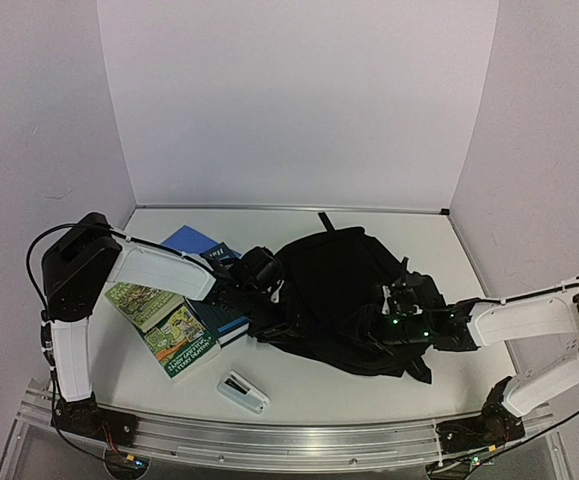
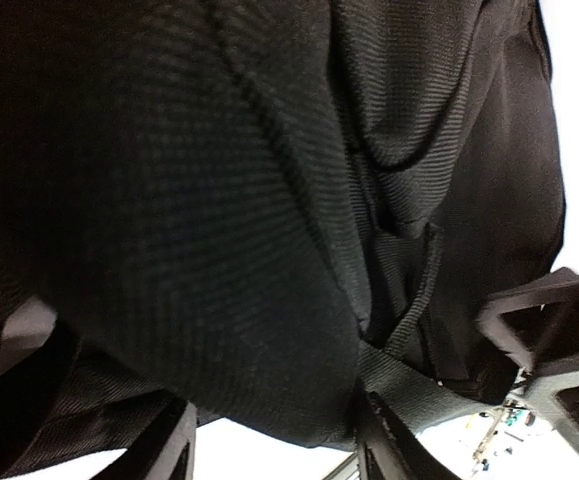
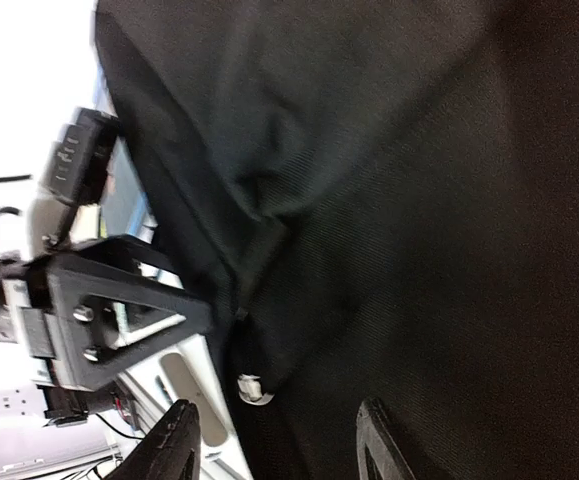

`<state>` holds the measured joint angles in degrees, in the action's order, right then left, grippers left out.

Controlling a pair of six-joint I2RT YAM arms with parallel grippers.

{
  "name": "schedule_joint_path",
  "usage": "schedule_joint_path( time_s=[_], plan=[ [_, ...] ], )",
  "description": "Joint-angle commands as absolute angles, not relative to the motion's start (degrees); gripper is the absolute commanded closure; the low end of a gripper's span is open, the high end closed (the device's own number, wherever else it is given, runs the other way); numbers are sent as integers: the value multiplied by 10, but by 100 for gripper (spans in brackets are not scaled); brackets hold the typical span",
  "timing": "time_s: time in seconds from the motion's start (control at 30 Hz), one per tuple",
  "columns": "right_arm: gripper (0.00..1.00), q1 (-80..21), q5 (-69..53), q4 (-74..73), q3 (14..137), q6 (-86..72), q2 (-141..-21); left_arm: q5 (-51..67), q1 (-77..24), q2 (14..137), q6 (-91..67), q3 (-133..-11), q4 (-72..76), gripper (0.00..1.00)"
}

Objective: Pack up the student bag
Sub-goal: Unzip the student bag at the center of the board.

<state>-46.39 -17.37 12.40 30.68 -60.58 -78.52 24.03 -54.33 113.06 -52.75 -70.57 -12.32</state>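
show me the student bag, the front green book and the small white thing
student bag (image 1: pixel 334 265): top view, middle of its black fabric
front green book (image 1: pixel 181 340): top view, centre of its cover
small white thing (image 1: pixel 242 391): top view, its middle

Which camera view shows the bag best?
The top external view: it alone shows the whole bag, with its outline. The left wrist view shows close fabric and a strap; the right wrist view, folded fabric.

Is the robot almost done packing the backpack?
Not nearly. Done: nothing looks packed. In hand: the left end effector and right end effector are at the fabric of the student bag; grip unclear. Left: the books and small white thing lie outside it.
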Motion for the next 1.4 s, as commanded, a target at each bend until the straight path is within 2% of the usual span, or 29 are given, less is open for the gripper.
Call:
schedule_joint_path(
  time_s=[0.0, 0.1, 0.23, 0.3, 0.53, 0.67, 0.73, 0.8, 0.9, 1.17, 1.37],
  plan=[
    [47, -473, -174, 146, 292, -619, -803, 256, -542, 1142, -548, -686, -57, 49],
    [48, -479, -185, 188, 294, -627, -840, 259, -542, 1150, -536, -682, -52, 71],
    [49, -484, -217, 265, 293, -649, -888, 255, -543, 1151, -517, -672, -42, 94],
    [52, -485, -226, 287, 295, -656, -908, 251, -542, 1148, -513, -667, -33, 100],
    [57, -489, -222, 324, 303, -666, -941, 250, -543, 1143, -509, -656, -17, 100],
    [63, -488, -223, 348, 317, -669, -967, 251, -544, 1141, -503, -655, -11, 100],
    [70, -488, -228, 359, 325, -670, -985, 249, -544, 1138, -501, -654, -12, 100],
    [85, -488, -232, 372, 330, -674, -994, 241, -544, 1135, -502, -653, -17, 100],
    [100, -488, -228, 378, 328, -676, -987, 223, -544, 1130, -505, -655, -32, 100],
    [100, -488, -189, 381, 275, -679, -864, 163, -541, 1120, -525, -657, -63, 100],
    [100, -488, -181, 380, 239, -691, -818, 156, -531, 1114, -518, -658, -71, 100]
  ],
)
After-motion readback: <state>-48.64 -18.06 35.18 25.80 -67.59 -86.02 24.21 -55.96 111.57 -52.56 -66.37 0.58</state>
